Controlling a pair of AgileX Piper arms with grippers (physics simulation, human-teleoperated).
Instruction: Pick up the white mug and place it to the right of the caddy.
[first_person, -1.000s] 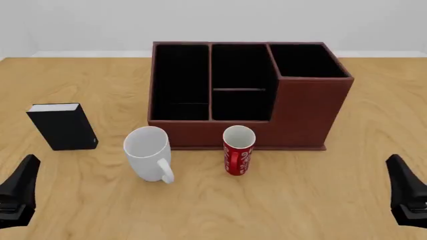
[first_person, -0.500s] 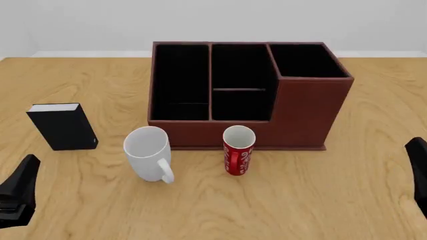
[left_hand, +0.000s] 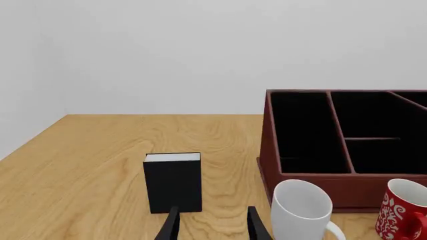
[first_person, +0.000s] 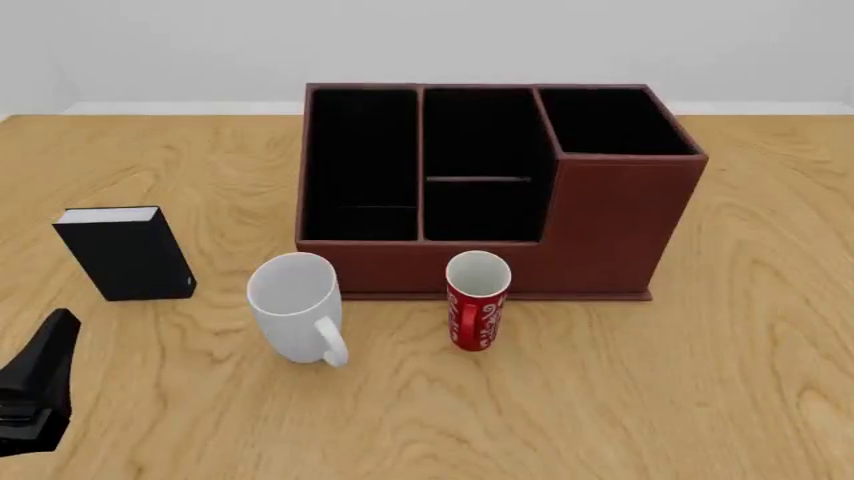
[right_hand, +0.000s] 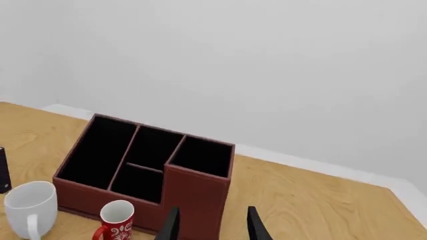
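While nothing has been picked up yet, the layout is pretty clear: the white mug (first_person: 295, 306) stands upright on the table (first_person: 641, 400) just in front of the caddy (first_person: 497, 190), near its left front corner, handle pointing toward the arms. The red mug (first_person: 477, 299) stands beside it, a bit apart, and a black box (first_person: 126, 252) stands off to the left, well clear. The left gripper (first_person: 38, 395) hovers low at the near left edge with its fingers spread and nothing between them. The right gripper (right_hand: 210, 225) isn't in the front view at all, but its wrist camera looks down on the caddy from high up, fingers parted and empty too. So I'd say this is the very start, the approach to the mug not really begun. The next move probably calls for one arm to line up on the mug's rim or body without bumping the red mug or the caddy wall, then carrying it around to the bare wood right of the caddy.
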